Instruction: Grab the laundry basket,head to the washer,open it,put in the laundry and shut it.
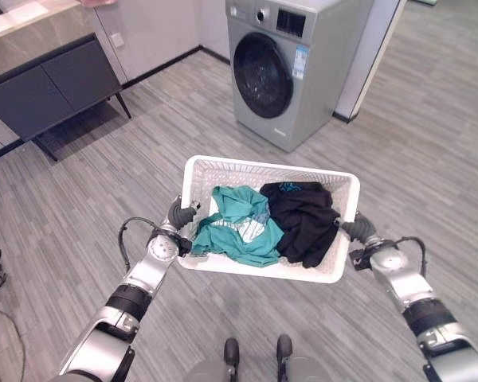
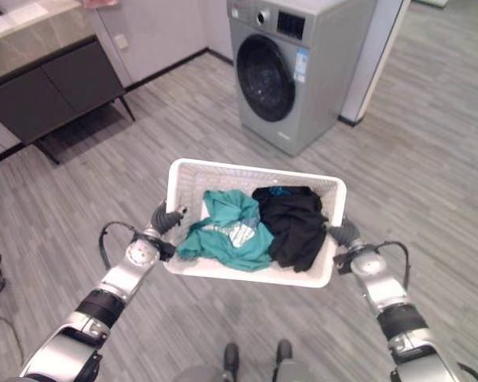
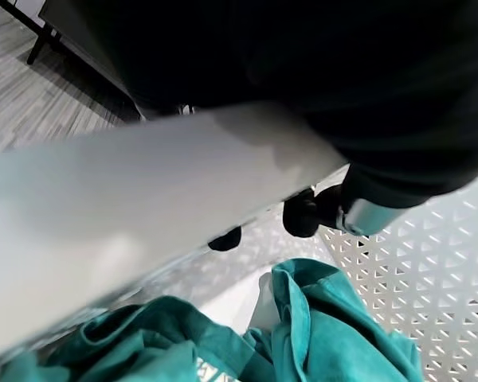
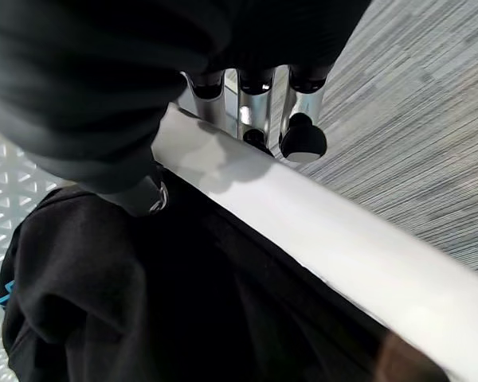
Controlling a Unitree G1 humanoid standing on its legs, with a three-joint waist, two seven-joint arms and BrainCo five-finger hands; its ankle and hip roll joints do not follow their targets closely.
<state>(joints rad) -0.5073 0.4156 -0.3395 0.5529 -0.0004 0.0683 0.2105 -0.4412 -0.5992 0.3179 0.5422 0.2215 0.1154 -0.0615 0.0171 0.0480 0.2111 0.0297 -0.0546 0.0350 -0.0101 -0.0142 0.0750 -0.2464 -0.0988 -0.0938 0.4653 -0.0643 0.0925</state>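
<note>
We carry the white laundry basket [image 1: 346,185] between both arms, our left hand [image 1: 182,215] curled on its left rim and our right hand [image 4: 259,99] hooked over the right rim. Teal cloth [image 1: 239,227] and black cloth [image 1: 303,219] lie inside; the washer [image 1: 291,64], door shut, stands ahead

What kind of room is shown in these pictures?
Probably a home laundry area: a silver front-loading washing machine stands on grey wood-look flooring, beside a dark low cabinet, with a white perforated plastic laundry basket of clothes.

Both arms [image 1: 135,290] are showing silver-grey shells, black-banded. Left hand [image 1: 182,213] and right hand [image 1: 358,228] are wearing dark ribbed covers behind silver fingers [image 4: 303,103].
</note>
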